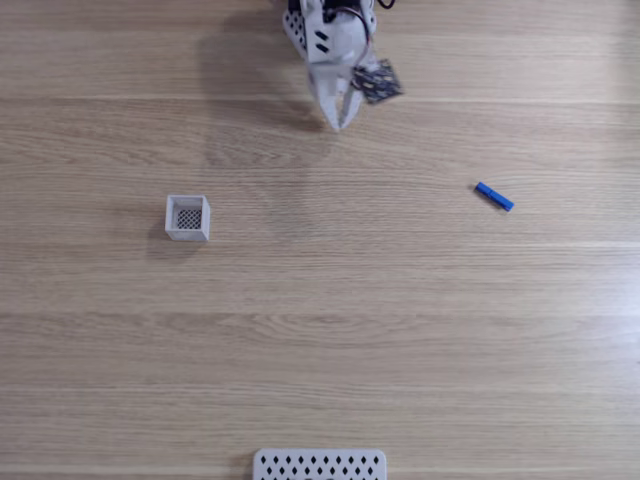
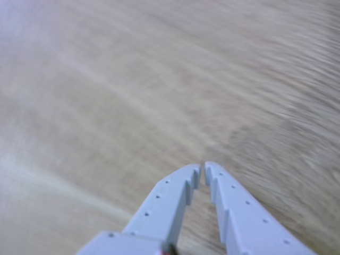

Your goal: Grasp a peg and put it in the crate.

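Observation:
The peg (image 1: 494,196), a short bright blue stick, lies slanted on the wooden table at the right in the fixed view. The crate (image 1: 187,217), a small white open box with a dark mesh floor, stands at the left. My white gripper (image 1: 340,121) hangs at the top centre of that view, far from both, with its tips pointing down the picture. In the other view the gripper (image 2: 202,168) rises from the bottom edge with its two fingertips nearly touching and nothing between them; the wood behind is blurred.
A flat white panel (image 1: 319,465) with diamond-shaped holes lies at the bottom edge of the fixed view. Bare wooden tabletop (image 1: 340,300) stretches between the crate, the peg and the panel.

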You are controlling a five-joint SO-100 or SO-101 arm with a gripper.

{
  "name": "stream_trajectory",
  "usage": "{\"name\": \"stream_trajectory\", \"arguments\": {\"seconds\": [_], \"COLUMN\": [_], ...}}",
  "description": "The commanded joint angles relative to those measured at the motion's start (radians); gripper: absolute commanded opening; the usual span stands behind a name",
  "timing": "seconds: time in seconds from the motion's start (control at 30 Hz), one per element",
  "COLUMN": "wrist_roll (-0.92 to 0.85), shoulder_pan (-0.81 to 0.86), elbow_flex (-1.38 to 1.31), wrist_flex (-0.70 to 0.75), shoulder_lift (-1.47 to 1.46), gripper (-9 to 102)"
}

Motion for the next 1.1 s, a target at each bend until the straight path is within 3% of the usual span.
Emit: {"name": "stream_trajectory", "arguments": {"seconds": [0.0,0.13,0.27,0.6,0.73,0.87,1.07], "wrist_roll": [-0.212,-0.328,-0.256,0.385,0.591,0.580,0.420], "shoulder_pan": [-0.094,-0.127,-0.161,-0.446,-0.568,-0.637,-0.650], "elbow_flex": [-0.288,-0.592,-0.890,-1.355,-1.468,-1.548,-1.560], "wrist_flex": [-0.034,-0.017,-0.017,0.176,0.190,0.153,-0.009], "shoulder_lift": [-0.279,-0.611,-0.908,-1.301,-1.427,-1.520,-1.598], "gripper": [-1,-1,-1,-1,-1,2,8]}}
